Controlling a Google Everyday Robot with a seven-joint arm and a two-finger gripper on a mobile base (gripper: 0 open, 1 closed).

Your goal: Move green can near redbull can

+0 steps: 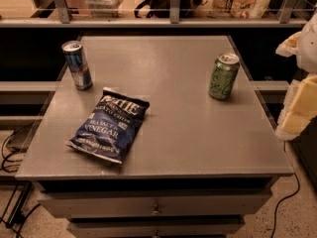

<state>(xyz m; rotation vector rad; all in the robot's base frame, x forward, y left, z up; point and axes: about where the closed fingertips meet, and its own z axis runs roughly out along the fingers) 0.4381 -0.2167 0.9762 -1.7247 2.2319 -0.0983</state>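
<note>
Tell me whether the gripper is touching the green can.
Apart. The camera view shows a plain stretch of table between the green can, which stands upright, and the gripper, which is beyond the table's right edge.

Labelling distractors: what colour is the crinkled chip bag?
Crinkled chip bag: dark blue, white lettering; camera view. Pale gripper at right edge.

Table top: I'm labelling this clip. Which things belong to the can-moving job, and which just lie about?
Job: green can, standing on the right; redbull can, standing far left; gripper, off the right edge of the table.
Lying about: chip bag, flat at front left.
</note>
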